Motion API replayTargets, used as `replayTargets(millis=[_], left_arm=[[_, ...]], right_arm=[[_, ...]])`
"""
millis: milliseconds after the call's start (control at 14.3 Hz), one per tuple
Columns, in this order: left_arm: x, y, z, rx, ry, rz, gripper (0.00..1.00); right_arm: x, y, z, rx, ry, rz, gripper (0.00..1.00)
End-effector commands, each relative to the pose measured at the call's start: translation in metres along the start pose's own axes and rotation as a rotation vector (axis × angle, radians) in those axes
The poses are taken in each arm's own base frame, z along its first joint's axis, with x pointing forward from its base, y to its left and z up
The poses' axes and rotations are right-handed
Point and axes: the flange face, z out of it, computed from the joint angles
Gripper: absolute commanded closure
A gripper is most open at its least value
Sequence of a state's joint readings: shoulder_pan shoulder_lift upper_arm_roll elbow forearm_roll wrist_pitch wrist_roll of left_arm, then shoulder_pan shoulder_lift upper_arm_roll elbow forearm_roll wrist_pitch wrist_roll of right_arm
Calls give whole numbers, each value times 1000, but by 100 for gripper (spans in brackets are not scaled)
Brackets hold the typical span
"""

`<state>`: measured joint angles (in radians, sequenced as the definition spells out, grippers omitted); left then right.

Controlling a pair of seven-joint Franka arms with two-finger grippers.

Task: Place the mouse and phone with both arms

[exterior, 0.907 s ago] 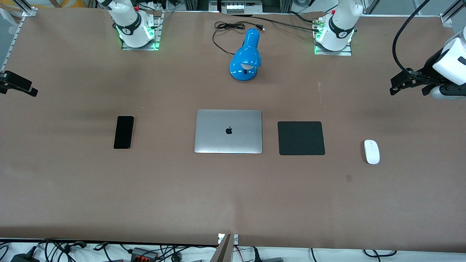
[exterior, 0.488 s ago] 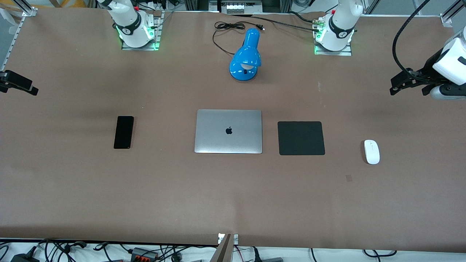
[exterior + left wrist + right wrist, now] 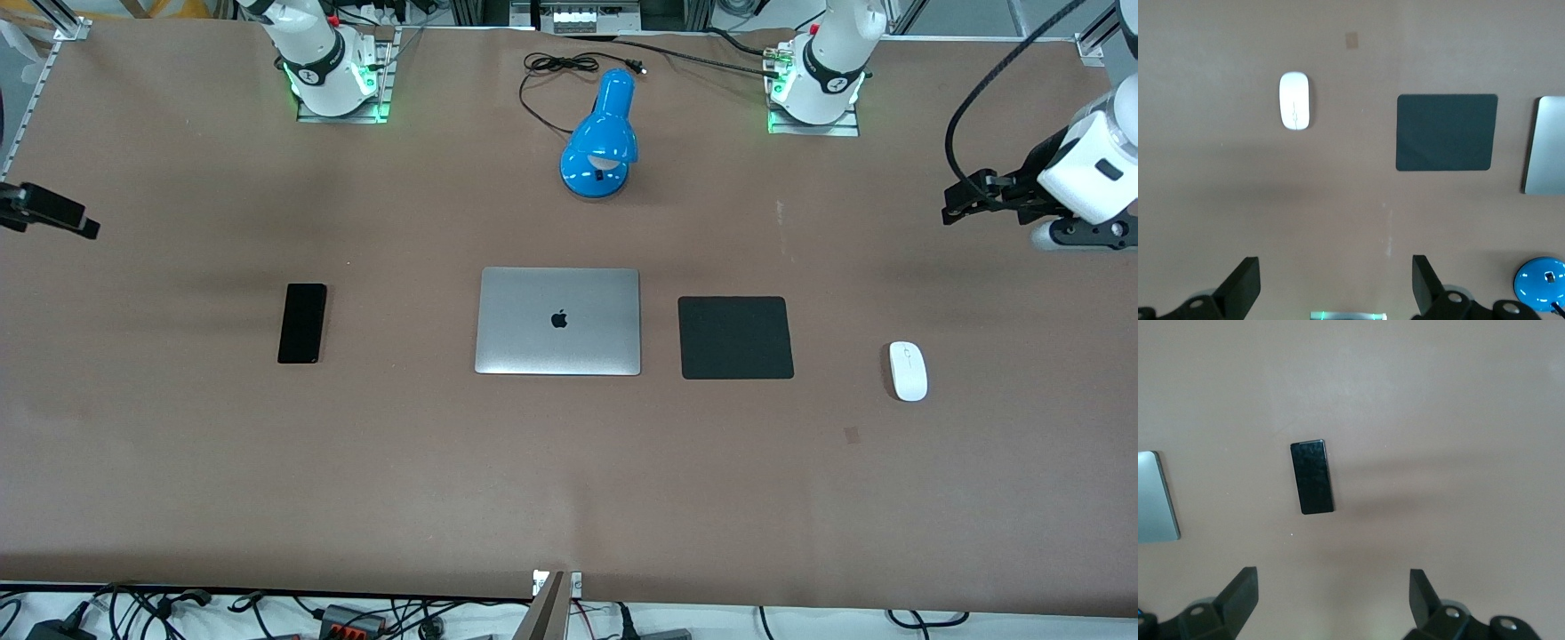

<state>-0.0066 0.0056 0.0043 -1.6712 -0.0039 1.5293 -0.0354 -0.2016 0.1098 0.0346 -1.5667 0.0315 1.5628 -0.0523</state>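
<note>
The white mouse (image 3: 908, 371) lies on the brown table toward the left arm's end, beside the black square pad; it also shows in the left wrist view (image 3: 1295, 110). The black phone (image 3: 302, 323) lies flat toward the right arm's end, apart from the laptop; it also shows in the right wrist view (image 3: 1312, 477). My left gripper (image 3: 956, 204) hangs open and empty over bare table at the left arm's end; its open fingers frame bare table in its wrist view (image 3: 1336, 287). My right gripper (image 3: 84, 227) hangs open and empty over the table's right-arm end (image 3: 1331, 597).
A closed silver laptop (image 3: 558, 321) lies mid-table with the black square pad (image 3: 735, 337) beside it. A blue desk lamp (image 3: 602, 138) with a coiled black cable (image 3: 556, 67) lies between the two arm bases.
My left gripper has shifted a little toward the table's middle. My right gripper has edged slightly inward. The mouse and the phone have not moved.
</note>
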Motion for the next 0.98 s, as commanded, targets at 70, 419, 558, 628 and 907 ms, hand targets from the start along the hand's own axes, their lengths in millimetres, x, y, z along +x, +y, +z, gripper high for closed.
replayTargets(millis=[70, 419, 558, 628, 907], left_arm=[[38, -43, 51, 3, -118, -47, 0], [105, -90, 152, 29, -135, 8, 0], [124, -98, 189, 46, -55, 56, 0], [130, -107, 211, 46, -22, 72, 0], [141, -109, 276, 50, 47, 88, 0]], right_arm=[[48, -6, 77, 11, -80, -16, 0], [88, -20, 146, 10, -62, -41, 0], [95, -36, 171, -9, -92, -70, 0], [97, -40, 185, -11, -111, -65, 0], [84, -65, 265, -32, -109, 109, 0]])
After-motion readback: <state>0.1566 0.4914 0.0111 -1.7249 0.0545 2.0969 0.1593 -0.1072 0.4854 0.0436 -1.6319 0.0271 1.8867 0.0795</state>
